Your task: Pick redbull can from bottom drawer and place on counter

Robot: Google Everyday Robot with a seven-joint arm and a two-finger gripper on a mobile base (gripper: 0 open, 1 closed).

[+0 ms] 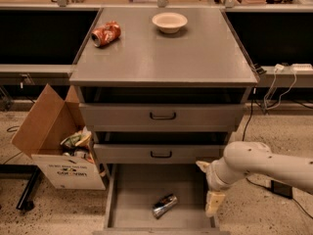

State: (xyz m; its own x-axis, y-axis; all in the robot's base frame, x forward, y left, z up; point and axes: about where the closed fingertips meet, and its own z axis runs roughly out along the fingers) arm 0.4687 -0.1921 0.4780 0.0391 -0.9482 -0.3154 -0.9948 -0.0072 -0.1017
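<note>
In the camera view, the bottom drawer [134,190] was pulled out wide, and its flat grey floor showed; the redbull can [165,205] lay on its side on that floor, near the front edge of the bottom drawer and a bit right of its middle; the can was small, slim and shiny, silver with dark blue, and it was tipped at a slant with one end pointing to the back right of the drawer; nothing touched it.

The gripper [213,202] hung by the right wall of the bottom drawer, near the front right corner, and was well apart from the can; the claw was wide open, and it was grasping nothing; the thick white arm [259,163] reached in from the right of the bottom drawer.

Right above the bottom drawer were two shallower drawers [163,115] with black handles, both pushed out a little; high above the bottom drawer was the counter [166,58], flat and grey; on it lay a dented orange-red can [106,34] at the back left, and a pale bowl [169,22] stood at the back, near the middle.

To the left of the bottom drawer stood an open cardboard box [54,146] on the floor, with wrappers poking out.
</note>
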